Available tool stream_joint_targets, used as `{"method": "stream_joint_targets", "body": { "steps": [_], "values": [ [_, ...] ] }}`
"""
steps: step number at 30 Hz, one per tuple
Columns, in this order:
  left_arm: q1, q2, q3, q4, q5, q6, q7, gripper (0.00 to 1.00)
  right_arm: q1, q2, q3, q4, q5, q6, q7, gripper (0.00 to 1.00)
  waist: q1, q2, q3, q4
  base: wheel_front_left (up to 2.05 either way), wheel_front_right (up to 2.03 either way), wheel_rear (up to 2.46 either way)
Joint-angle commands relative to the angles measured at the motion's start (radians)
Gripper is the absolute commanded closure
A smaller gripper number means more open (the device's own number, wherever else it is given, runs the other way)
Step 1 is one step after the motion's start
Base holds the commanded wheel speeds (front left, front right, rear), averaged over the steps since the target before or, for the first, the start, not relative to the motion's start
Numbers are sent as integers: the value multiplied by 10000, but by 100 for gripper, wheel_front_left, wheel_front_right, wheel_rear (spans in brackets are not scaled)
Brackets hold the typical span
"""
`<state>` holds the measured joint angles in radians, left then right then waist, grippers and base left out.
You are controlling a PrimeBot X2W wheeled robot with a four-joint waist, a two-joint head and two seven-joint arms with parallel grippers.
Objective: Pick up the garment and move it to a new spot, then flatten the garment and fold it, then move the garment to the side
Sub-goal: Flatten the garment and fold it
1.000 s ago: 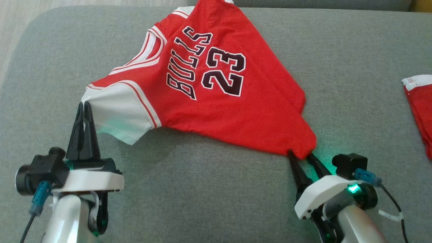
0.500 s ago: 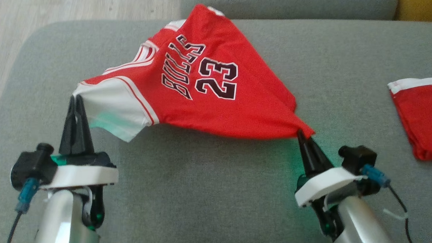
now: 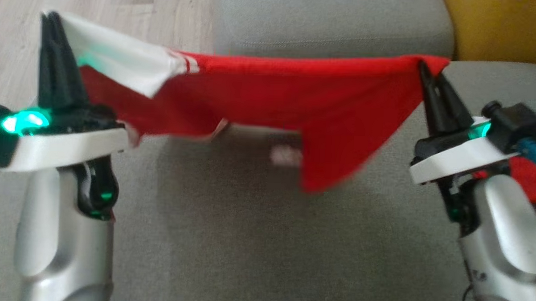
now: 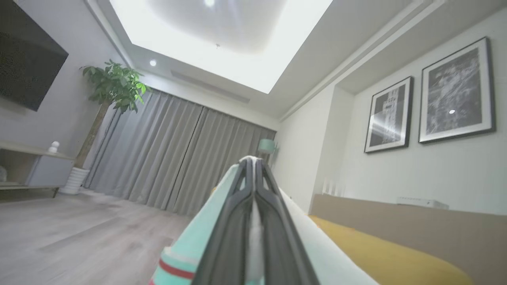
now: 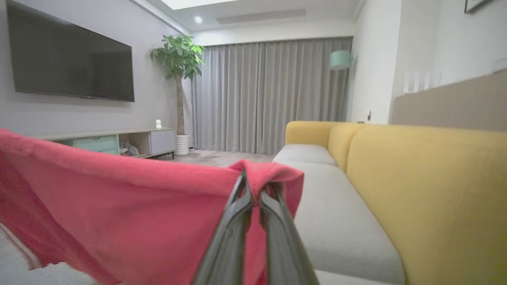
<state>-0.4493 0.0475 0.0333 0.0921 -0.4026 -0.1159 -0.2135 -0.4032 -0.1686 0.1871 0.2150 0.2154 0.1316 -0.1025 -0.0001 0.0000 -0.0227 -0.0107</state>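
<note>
Garment (image 3: 296, 93), a red jersey, hangs stretched in the air between both grippers, spanning the head view from 10 o'clock to 2 o'clock above the grey sofa seat (image 3: 229, 238). The left gripper (image 3: 52, 18), at 10 o'clock, has its fingers pressed together on the white sleeve (image 3: 119, 60); its wrist view shows pale cloth pinched between them. The right gripper (image 3: 424, 67), at 2 o'clock, is clamped on a red corner. Below the taut top edge the cloth sags, with a blurred red point drooping just right of centre. A yellow cushion (image 3: 499, 29) sits at 1 o'clock. Another red cloth (image 3: 532, 177) lies at 3 o'clock behind the right wrist.
</note>
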Motion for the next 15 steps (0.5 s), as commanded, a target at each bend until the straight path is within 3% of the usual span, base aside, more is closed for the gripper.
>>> {"method": "stream_joint_targets", "body": {
  "steps": [1, 10, 15],
  "values": [
    [-535, 219, 323, -642, -94, -65, 128, 100, -543, -194, 153, -637, -53, -9, 117, 100, 1, 0, -95, -107, 0, 0, 0],
    [-283, 352, 612, -3948, -1395, 343, 2410, 100, 221, -1238, -597, -3799, 80, -9, 1576, 100, 1, 0, 29, -348, 0, 0, 0],
    [-758, 985, 697, -3829, -1717, 463, 3786, 100, 522, -1519, -916, -4823, 146, -9, 2587, 100, 1, 0, 692, -360, 0, 0, 0]
  ]
}}
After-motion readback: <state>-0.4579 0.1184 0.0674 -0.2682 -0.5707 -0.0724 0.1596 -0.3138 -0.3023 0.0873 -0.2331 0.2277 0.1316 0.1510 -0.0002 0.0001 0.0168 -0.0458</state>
